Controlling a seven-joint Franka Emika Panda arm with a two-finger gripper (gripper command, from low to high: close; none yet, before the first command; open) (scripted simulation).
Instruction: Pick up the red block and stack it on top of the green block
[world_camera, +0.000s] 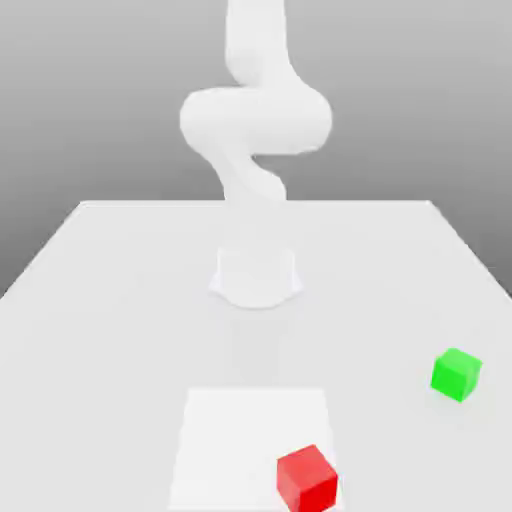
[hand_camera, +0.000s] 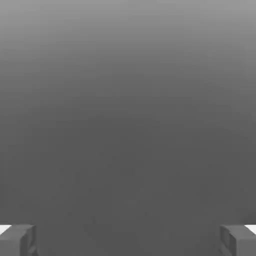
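Observation:
The red block (world_camera: 306, 478) is a small cube near the table's front edge, resting on the right part of a lighter square patch (world_camera: 225, 435). The green block (world_camera: 456, 374) stands on the table further back, toward the exterior view's right, well apart from the red one. In the hand view my gripper (hand_camera: 128, 241) is open: its two grey fingertips (hand_camera: 18, 241) stand far apart with only a plain grey background between them. Neither block is touched or held.
The white arm (world_camera: 255, 120) rises from its round base (world_camera: 256, 277) at the middle of the pale table (world_camera: 100, 300) and bends upward out of the picture. The table's far edge runs behind the base.

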